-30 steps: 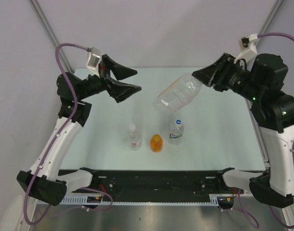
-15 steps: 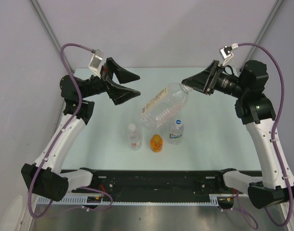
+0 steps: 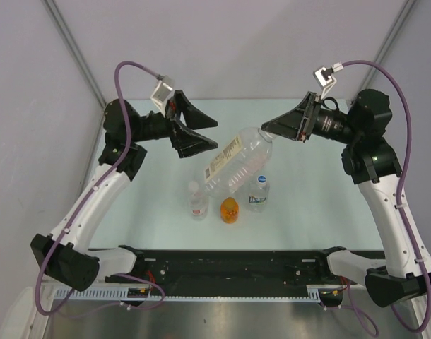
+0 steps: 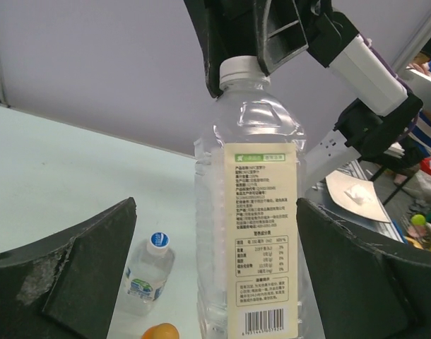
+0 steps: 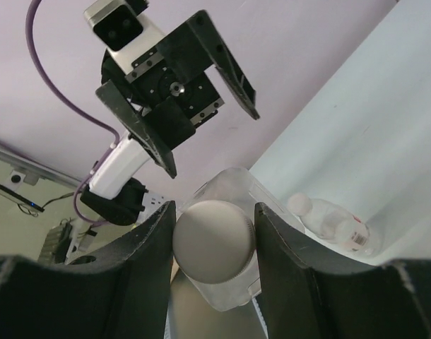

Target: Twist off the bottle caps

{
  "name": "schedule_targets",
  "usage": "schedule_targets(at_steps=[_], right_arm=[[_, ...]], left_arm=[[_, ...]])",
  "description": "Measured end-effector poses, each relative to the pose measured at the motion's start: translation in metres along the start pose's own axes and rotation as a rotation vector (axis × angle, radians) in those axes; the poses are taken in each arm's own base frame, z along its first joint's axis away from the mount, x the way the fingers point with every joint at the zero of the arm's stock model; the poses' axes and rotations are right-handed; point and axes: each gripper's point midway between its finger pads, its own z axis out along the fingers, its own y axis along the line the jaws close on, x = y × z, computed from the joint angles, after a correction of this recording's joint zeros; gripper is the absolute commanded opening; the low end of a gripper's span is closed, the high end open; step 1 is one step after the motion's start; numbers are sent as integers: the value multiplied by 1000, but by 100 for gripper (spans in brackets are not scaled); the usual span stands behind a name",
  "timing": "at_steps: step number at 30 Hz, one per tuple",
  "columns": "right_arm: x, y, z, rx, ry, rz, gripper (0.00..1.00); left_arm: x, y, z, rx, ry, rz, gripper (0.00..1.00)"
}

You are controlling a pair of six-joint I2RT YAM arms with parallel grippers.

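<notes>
My right gripper (image 3: 269, 129) is shut on the white cap (image 5: 214, 240) of the large clear jug (image 3: 233, 161) and holds it tilted in the air above the table. In the left wrist view the jug (image 4: 247, 212) hangs upright with its cap (image 4: 238, 68) in the right fingers. My left gripper (image 3: 215, 135) is open; its fingers (image 4: 81, 275) point at the jug but are still short of it. On the table stand the red-labelled bottle (image 3: 197, 201) with a white cap, the orange bottle (image 3: 229, 210) and the blue-labelled bottle (image 3: 258, 192) with a blue cap (image 4: 157, 240).
The pale green table (image 3: 321, 205) ends at a black rail (image 3: 229, 265) along the near edge. Grey walls and metal frame posts (image 3: 74, 53) stand behind and beside the table. The three small bottles sit in a row just below the hanging jug.
My right gripper has carried the jug left and lower, toward the table's middle. My left arm has swung right, bringing its open jaws nearer the jug.
</notes>
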Motion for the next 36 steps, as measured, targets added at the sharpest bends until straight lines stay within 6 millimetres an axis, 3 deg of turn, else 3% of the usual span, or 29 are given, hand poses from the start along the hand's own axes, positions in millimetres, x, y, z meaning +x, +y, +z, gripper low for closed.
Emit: schedule_targets(at_steps=[5,11,25,36], right_arm=[[5,0,3,-16,25,-18,0],[7,-3,7,-18,38,-17,0],[-2,-20,14,44,-8,16,0],[-1,-24,23,56,-20,64,0]], left_arm=[[18,6,14,47,67,-88,100],[47,-1,29,95,151,-170,100],[42,-17,17,38,122,-65,100],[65,4,15,-46,136,-104,100]])
